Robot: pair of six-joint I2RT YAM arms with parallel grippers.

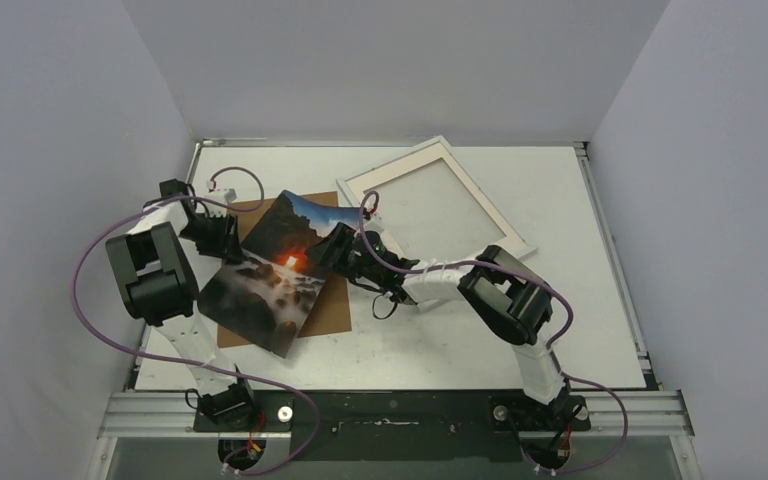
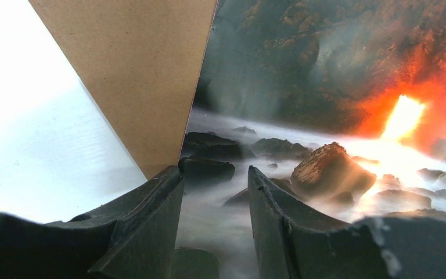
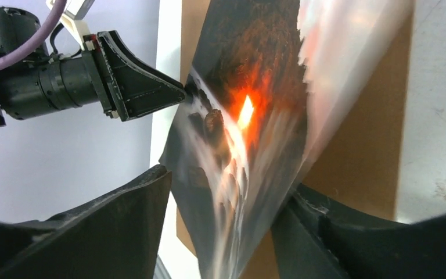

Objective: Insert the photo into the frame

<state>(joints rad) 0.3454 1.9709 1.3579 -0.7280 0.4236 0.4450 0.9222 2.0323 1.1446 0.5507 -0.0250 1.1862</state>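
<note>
The photo [image 1: 275, 270], a sunset over dark rocks and misty water, hangs tilted above a brown board [image 1: 332, 305]. My left gripper [image 1: 227, 243] is at its left edge. In the left wrist view its jaws [image 2: 213, 170] stand apart, with the photo's face [image 2: 325, 116] showing between and beyond them. My right gripper [image 1: 332, 245] is at the photo's right edge. Its jaws [image 3: 229, 180] are wide apart and the bowed photo [image 3: 238, 133] runs edge-on between them. The white frame [image 1: 390, 162] lies flat at the back right, apart from both grippers.
The brown board [image 2: 133, 70] lies flat on the white table [image 1: 560, 300] beneath the photo. Grey walls close in the table on the left, back and right. Purple cables loop beside both arms.
</note>
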